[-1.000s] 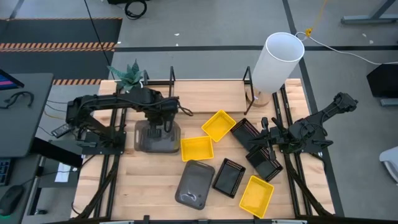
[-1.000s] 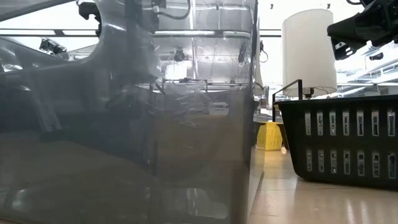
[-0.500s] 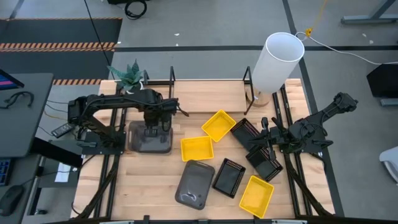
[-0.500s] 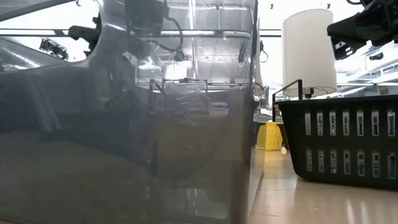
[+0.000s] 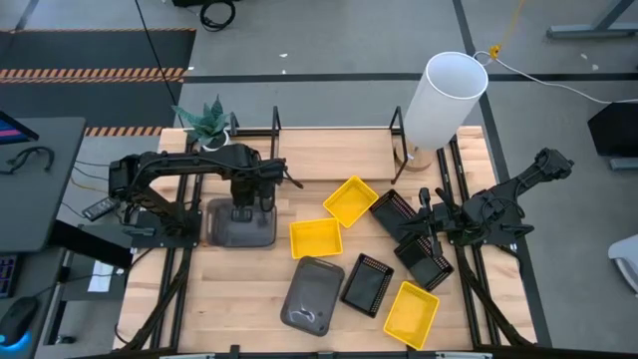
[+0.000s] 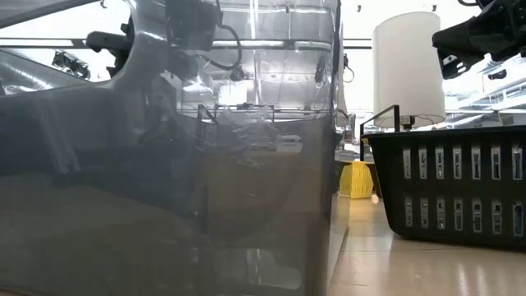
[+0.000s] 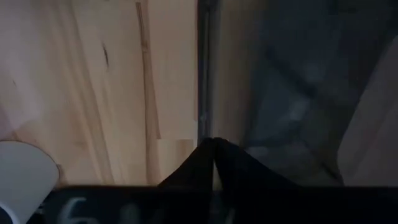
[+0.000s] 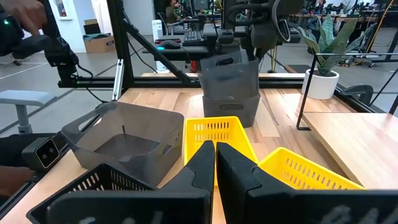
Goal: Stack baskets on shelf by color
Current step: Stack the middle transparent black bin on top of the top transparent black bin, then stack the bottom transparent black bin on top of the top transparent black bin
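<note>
Under left gripper, half-hidden grey basket.

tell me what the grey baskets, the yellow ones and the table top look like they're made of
Grey basket: looks like smooth translucent smoky plastic; in the low view the room shows through its wall. Yellow basket: probably glossy moulded plastic, with slotted walls in the right wrist view. Table top: pale wood planks, grain lines visible, matte.

Bench layout. Far left: plant. Far right: cylinder. Left: basket stack under the left gripper. Centre: loose baskets. Right: right gripper over another basket.
</note>
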You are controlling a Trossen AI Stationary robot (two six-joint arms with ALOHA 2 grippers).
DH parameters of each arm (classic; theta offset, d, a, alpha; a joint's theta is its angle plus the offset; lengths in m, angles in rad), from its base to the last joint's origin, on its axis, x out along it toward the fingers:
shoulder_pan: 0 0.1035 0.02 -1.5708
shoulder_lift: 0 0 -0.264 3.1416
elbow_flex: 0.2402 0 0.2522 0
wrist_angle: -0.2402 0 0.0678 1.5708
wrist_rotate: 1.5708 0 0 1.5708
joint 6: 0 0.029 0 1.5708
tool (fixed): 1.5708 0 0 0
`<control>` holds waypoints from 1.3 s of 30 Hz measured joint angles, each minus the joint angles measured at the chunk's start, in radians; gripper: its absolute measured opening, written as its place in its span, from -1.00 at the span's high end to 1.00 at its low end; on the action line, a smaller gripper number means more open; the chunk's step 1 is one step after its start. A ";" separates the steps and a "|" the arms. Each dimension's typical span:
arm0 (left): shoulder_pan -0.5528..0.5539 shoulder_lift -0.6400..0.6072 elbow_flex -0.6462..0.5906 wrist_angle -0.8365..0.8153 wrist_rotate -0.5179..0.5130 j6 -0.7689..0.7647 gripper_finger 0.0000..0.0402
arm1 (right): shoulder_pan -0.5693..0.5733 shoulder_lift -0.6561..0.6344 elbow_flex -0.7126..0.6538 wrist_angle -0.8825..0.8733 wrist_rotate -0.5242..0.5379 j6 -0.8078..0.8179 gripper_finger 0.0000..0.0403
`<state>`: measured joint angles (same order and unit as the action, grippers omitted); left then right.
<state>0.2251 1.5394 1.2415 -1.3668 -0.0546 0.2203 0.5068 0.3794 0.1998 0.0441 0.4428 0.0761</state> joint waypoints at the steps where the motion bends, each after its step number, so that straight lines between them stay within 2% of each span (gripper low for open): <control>1: 0.000 0.000 0.000 0.005 -0.001 0.000 0.74 | 0.000 0.000 0.000 0.000 0.000 0.000 0.89; 9: 0.000 0.000 0.000 0.016 -0.045 -0.007 0.25 | 0.000 0.000 0.000 0.000 0.000 0.000 0.89; 14: -0.006 0.000 0.000 0.016 -0.046 -0.026 0.11 | 0.000 0.000 0.000 0.000 0.000 0.000 0.89; 22: -0.084 -0.004 0.000 0.024 -0.080 0.069 0.16 | 0.000 0.000 0.000 0.000 0.000 0.000 0.89; 29: -0.154 -0.004 0.000 0.041 -0.094 0.296 0.22 | 0.000 0.000 0.000 0.000 0.000 0.000 0.89; 34: -0.208 -0.004 0.000 0.060 -0.173 0.320 0.25 | 0.000 0.000 0.000 0.000 0.000 0.000 0.89; 39: -0.216 -0.004 0.000 0.083 -0.144 0.333 0.33 | 0.000 0.000 0.000 0.000 0.000 0.000 0.89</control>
<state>0.0088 1.5356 1.2415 -1.2835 -0.1982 0.5533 0.5066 0.3794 0.1997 0.0439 0.4429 0.0761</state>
